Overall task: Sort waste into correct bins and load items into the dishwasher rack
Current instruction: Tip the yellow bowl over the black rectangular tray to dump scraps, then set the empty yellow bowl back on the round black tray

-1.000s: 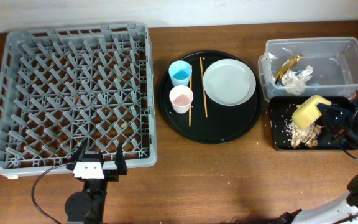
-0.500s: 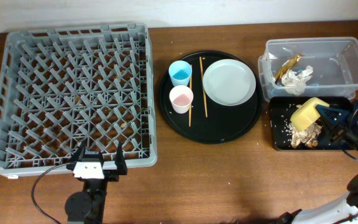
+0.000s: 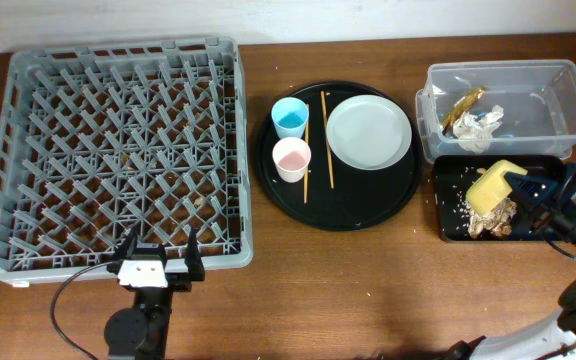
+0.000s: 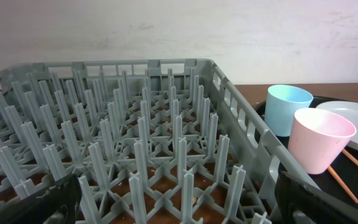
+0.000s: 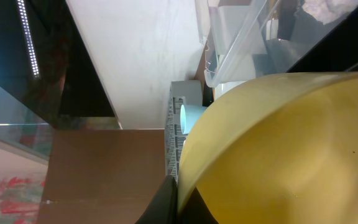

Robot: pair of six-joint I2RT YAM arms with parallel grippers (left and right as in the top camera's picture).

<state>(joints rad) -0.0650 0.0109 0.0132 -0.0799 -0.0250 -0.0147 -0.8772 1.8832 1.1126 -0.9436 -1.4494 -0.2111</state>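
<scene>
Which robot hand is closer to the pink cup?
Left. The left gripper is open at the rack edge, diagonally from the pink cup. The right gripper is farther, past the round tray, shut on the yellow bowl.

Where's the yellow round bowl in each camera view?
Overhead: yellow bowl, far right, over the shallow black rectangular tray, held by the right gripper.
Left wrist: not in view.
Right wrist: fills the lower right.
Shared landmark: the large grey pegged plastic rack, in all three.
</scene>
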